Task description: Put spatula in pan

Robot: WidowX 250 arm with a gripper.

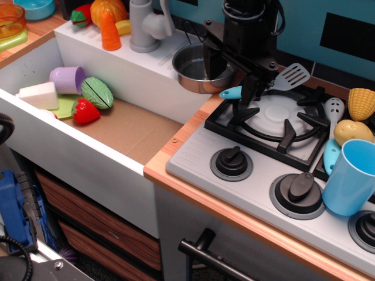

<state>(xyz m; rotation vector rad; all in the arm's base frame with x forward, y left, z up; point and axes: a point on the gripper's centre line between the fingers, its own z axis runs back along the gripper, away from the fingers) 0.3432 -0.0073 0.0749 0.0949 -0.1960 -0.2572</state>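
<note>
The spatula [280, 80] lies across the back left corner of the stove burner, its grey slotted head to the right and its light blue handle end [230, 92] pointing left. The pan [191, 71], a shiny silver pot, stands just left of it on the white ledge behind the sink. My black gripper [233, 79] hangs open over the spatula's handle. One finger [212, 61] is in front of the pan, the other [253, 89] covers the middle of the handle. Nothing is held.
A black burner grate [275, 120] and stove knobs [232, 163] lie below the spatula. A white slotted spoon [331, 126], a corn cob [361, 103], a potato [353, 131] and a light blue cup [350, 177] stand right. A grey tap [145, 24] and a sink with toy food [88, 99] are left.
</note>
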